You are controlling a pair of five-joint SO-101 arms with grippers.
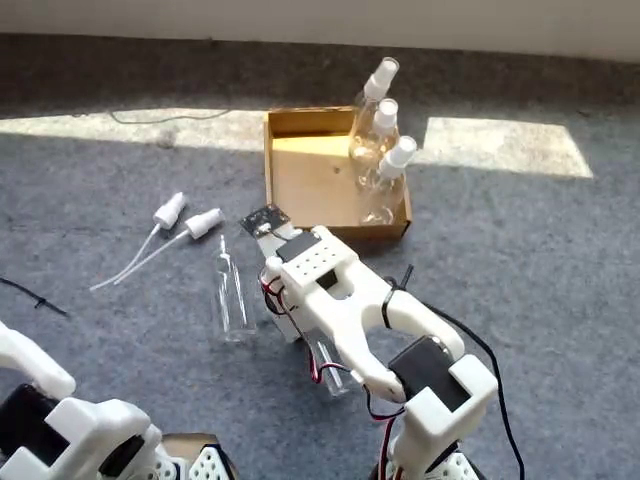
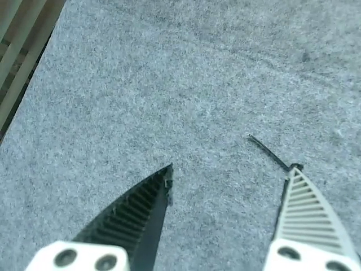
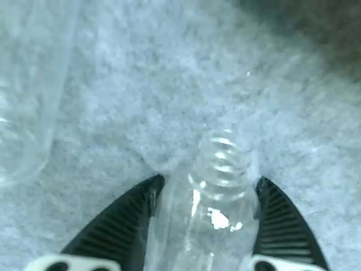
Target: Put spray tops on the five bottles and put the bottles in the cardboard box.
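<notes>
Three bottles with white spray tops (image 1: 378,150) stand in the cardboard box (image 1: 300,180) at the back. Two loose spray tops (image 1: 185,220) lie on the carpet left of the box. A clear uncapped bottle (image 1: 230,295) lies in front of them. A second clear bottle (image 1: 328,368) lies under the right arm (image 1: 340,300). In the right wrist view my right gripper (image 3: 207,186) is shut on this bottle (image 3: 220,186) just below its threaded neck. My left gripper (image 2: 231,169) hangs open over bare carpet; its arm (image 1: 90,430) is at the near left.
A black cable tie (image 2: 271,152) lies on the grey carpet just beyond the left fingertips, seen also as a thin black cable tie (image 1: 35,298) at the far left. Wooden slats (image 2: 22,51) border the carpet. The lying bottle (image 3: 28,101) is close beside the right gripper.
</notes>
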